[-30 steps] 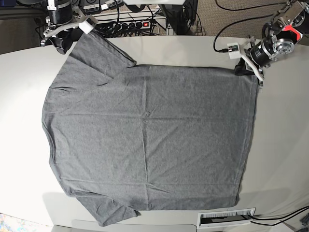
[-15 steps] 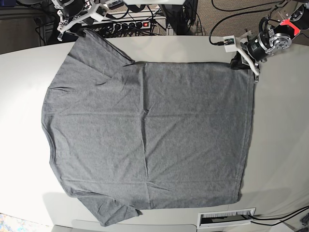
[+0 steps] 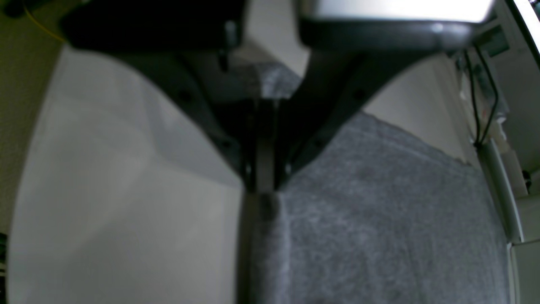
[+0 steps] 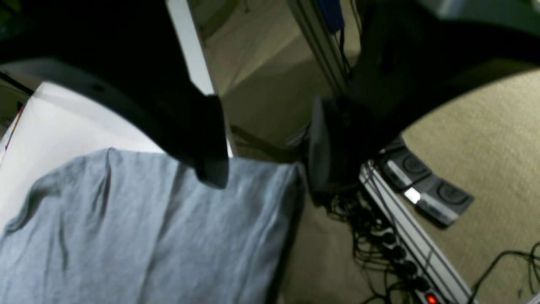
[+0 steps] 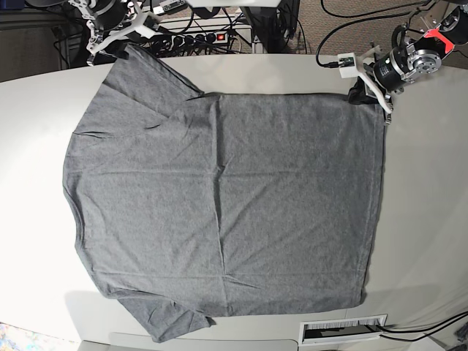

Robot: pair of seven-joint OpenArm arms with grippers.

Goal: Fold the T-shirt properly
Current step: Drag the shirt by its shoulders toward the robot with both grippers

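Now the left gripper (image 3: 261,185) pinches the T-shirt (image 5: 227,205) hem corner, while the right gripper (image 4: 265,169) gapes wide above the sleeve

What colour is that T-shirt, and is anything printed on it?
The T-shirt is plain heather grey, no print; the base view shows it best.

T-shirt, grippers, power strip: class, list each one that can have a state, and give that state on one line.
T-shirt: spread flat on the table, unfolded, top hem corner pinched.
Left gripper: shut on the T-shirt's hem corner.
Right gripper: open, holding nothing, above the sleeve edge.
Power strip: switched on, red light lit.
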